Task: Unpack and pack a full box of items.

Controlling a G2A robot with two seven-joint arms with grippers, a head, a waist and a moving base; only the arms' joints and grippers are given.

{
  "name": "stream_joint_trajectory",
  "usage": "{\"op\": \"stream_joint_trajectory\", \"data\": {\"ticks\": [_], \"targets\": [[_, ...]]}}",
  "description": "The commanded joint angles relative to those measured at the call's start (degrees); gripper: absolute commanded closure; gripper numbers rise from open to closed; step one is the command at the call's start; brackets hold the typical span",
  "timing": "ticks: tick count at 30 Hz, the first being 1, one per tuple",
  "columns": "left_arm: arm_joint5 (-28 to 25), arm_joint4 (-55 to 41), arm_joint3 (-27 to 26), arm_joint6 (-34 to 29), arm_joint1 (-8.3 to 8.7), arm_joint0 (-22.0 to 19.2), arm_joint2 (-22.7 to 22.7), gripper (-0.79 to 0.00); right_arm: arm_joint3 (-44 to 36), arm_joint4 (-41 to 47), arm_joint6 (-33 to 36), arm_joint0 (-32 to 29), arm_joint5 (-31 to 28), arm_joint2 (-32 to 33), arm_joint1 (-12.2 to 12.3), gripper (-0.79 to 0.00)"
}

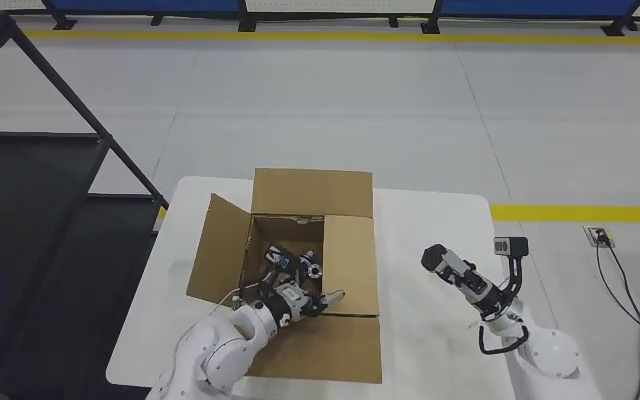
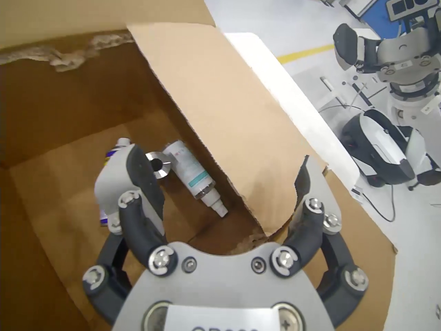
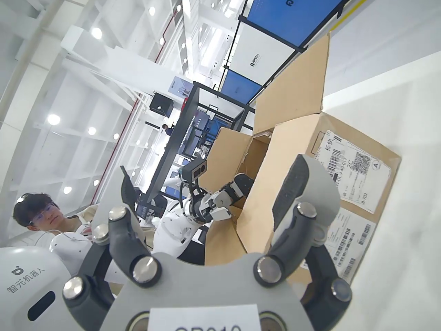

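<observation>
Jaws of the left gripper [image 2: 220, 168] stand wide and hold nothing; they hang inside the open top of the box [image 1: 310, 190], one finger [image 2: 137, 177] down in the cavity and the other at the torn edge of the right flap [image 2: 213, 98], which leans in over the opening; jaws of the right gripper [image 3: 215, 177] are likewise wide and empty, raised over the table [image 1: 430, 215] toward its right edge, well apart from the box.

That table carries the box between its far and near edges, nearer the left edge than the right. On the box floor lie the items: a white bottle [image 2: 194, 180] on its side along the right wall, nozzle toward the near wall; a can [image 2: 111, 154] with a blue and yellow label, largely hidden behind the left gripper's finger; between the two, just beside the bottle's base, a small metal disc [image 2: 157, 167] with a hole in it.

I judge the unpacking half to be in hand, and early, with at least three items at the bottom. The next move calls for the left gripper to go right and push the right flap up and outward, off the opening; a round bottle lying down may roll, so the grip should cross its body squarely before a straight lift.
</observation>
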Motion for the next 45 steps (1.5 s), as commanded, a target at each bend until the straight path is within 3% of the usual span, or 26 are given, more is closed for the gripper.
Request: {"op": "stream_joint_trajectory", "data": {"ticks": [1,6,21,39,45], "targets": [[-0.4,-3.4,1.3,-2.0,-0.19,-1.2,0.7,-0.785,0.0,0.1,0.1,-0.1,0.1,0.3,0.2,-0.785],[-2.0,-9.8,3.0,-4.2,-0.48,-3.5,1.3,-0.785,-0.1,0.5,0.3,0.1,0.7,0.5,0.6,-0.785],[-3.1,-10.3,-2.1,1.4,-0.66,-2.4,3.1,-0.785,0.4,2.1,0.2,-0.3,0.2,2.0,1.9,-0.785],[0.1,-6.2,-2.6,11.1,-2.82,-5.6,11.5,-0.785,0.3,3.2,1.0,-3.0,-1.6,4.0,3.5,-0.785],[1.6,-3.4,-0.5,13.6,-4.04,-7.3,16.0,-0.785,0.7,6.8,-1.6,-6.2,-5.8,6.8,3.8,-0.785]]}}
